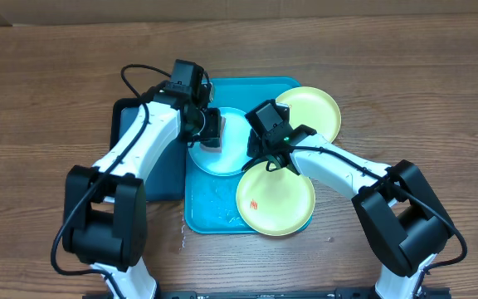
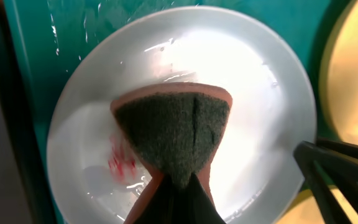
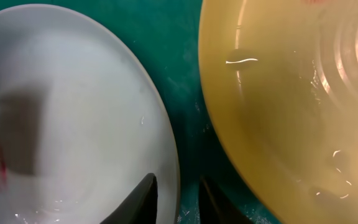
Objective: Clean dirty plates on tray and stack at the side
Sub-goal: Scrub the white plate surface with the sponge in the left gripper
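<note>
The light blue plate (image 1: 231,154) lies on the turquoise tray (image 1: 260,85), with red smears (image 2: 120,158) on its pale centre. My left gripper (image 1: 208,129) is shut on a sponge (image 2: 173,134), dark green scrub face up on the plate's middle; its jaws (image 2: 176,196) show at the bottom edge. My right gripper (image 1: 265,156) straddles the plate's right rim (image 3: 178,180), one finger on the plate (image 3: 73,93) and one on the tray side. One yellow-green plate (image 1: 309,112) sits at the tray's back right. The other (image 1: 275,202) sits at the front right with a small red smear.
A smaller dark navy tray (image 1: 127,133) lies to the left of the turquoise one, under my left arm. Water droplets lie on the turquoise tray's front left (image 1: 214,199). Brown wooden table (image 1: 40,100) surrounds the trays. My right fingers show in the left wrist view (image 2: 334,171).
</note>
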Tool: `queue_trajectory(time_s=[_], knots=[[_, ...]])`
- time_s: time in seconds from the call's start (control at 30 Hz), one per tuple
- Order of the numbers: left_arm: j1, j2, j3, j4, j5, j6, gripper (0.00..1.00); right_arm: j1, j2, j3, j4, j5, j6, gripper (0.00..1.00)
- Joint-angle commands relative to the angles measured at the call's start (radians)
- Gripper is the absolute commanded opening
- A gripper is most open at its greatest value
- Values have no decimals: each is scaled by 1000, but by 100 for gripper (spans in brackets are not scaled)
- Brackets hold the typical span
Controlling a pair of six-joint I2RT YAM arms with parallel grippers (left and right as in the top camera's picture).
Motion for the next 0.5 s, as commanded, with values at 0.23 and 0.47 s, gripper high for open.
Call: queue_trajectory(time_s=[0.23, 0.47], knots=[[-4, 19, -4, 4, -13, -14, 4, 2, 37, -4, 21, 3, 2, 22], [-6, 19, -4, 4, -14, -14, 4, 2, 39, 3, 36, 20, 1, 9]])
